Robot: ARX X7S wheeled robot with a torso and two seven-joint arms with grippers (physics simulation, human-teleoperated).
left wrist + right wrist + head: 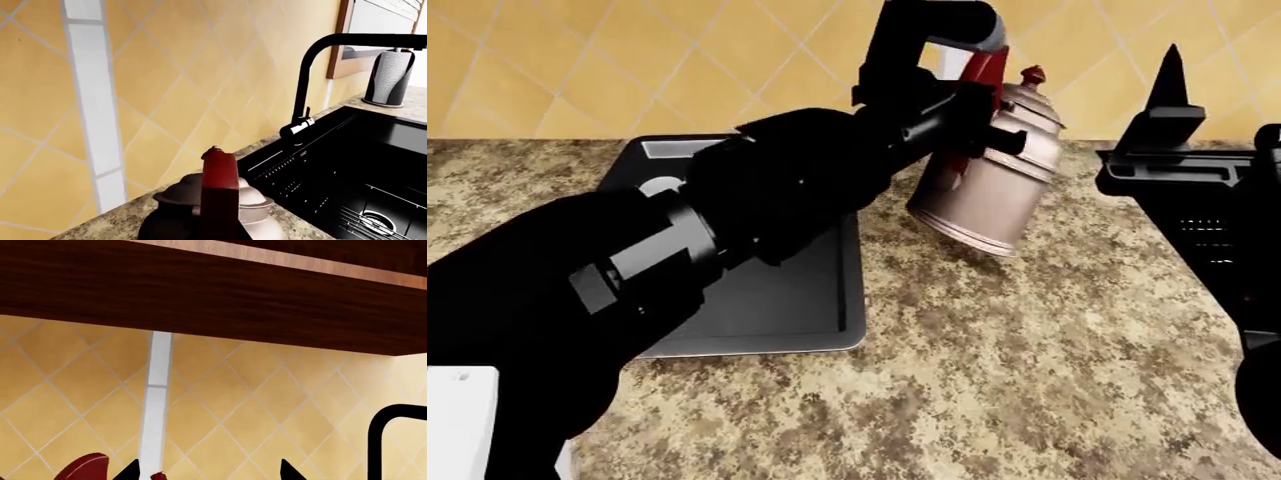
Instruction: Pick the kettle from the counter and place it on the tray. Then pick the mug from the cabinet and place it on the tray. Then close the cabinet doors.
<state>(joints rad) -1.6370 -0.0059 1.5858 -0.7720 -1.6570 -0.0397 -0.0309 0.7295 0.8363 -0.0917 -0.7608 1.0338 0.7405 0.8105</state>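
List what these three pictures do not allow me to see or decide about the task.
- Mug and cabinet doors: in no view.
- Left pincer: head view, its tips hidden behind the arm and the kettle handle; grip unclear.
- Tray: head view, the left arm covers most of it.
- Right pincer: right wrist view shows only two dark tips, apart.
- Kettle spout: not visible anywhere.

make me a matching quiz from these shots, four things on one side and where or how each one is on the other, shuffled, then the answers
Things:
1. kettle
2. tray
3. faucet
4. paper towel roll

States:
A. black, arching over the sink
B. tilted, held by its red handle in the left end effector
C. upright on the far counter beyond the sink
D. flat on the counter, nothing visible on it

Pairs: 1-B, 2-D, 3-A, 4-C
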